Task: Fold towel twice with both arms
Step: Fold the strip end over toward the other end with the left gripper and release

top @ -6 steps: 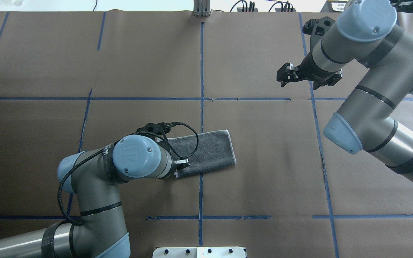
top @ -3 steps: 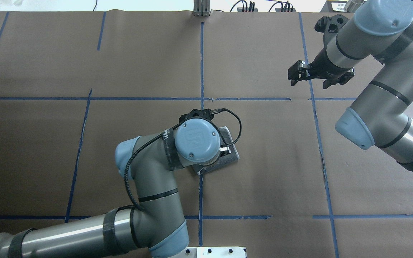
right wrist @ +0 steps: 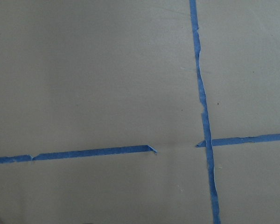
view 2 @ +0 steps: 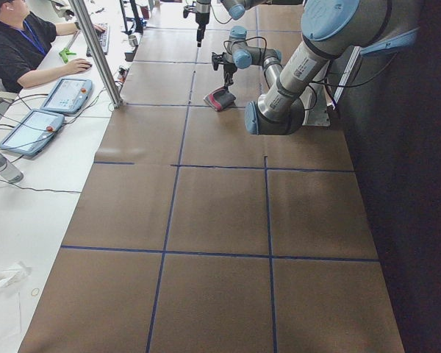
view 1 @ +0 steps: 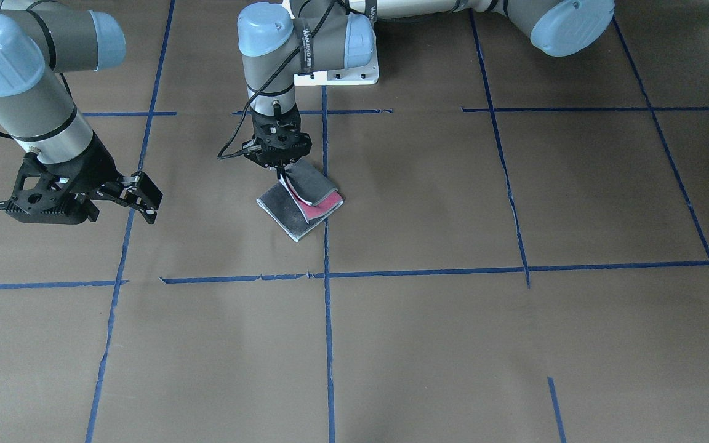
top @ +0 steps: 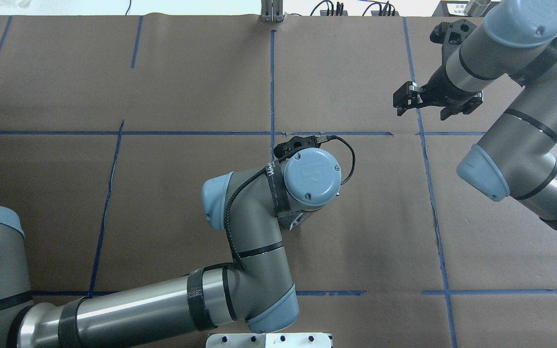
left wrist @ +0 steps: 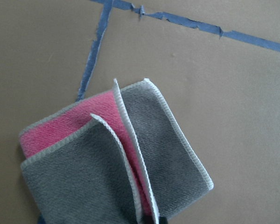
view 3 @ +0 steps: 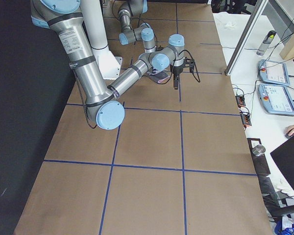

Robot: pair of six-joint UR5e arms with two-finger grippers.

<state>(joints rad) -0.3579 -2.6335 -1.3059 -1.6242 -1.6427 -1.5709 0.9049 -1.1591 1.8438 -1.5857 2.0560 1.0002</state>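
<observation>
The towel (view 1: 301, 206) lies near the table's middle, dark grey outside with its pink face showing between the layers. My left gripper (view 1: 280, 170) is shut on the towel's pale-edged end and holds that flap tilted up over the lower half. In the left wrist view the towel (left wrist: 107, 163) shows grey flaps over pink. In the overhead view my left wrist hides nearly all of the towel (top: 299, 221). My right gripper (view 1: 122, 204) is open and empty, well above the table and far from the towel; it also shows in the overhead view (top: 431, 105).
Brown paper with a blue tape grid (view 1: 327, 274) covers the table. The white pedestal base (view 1: 343, 72) stands at the robot's edge. A metal post (top: 271, 12) stands at the far edge. An operator (view 2: 22, 48) sits at a side desk with tablets.
My left gripper has carried the towel's end to the right, over the rest of the towel, doubling the long strip. My right gripper has drifted slightly right and away.
</observation>
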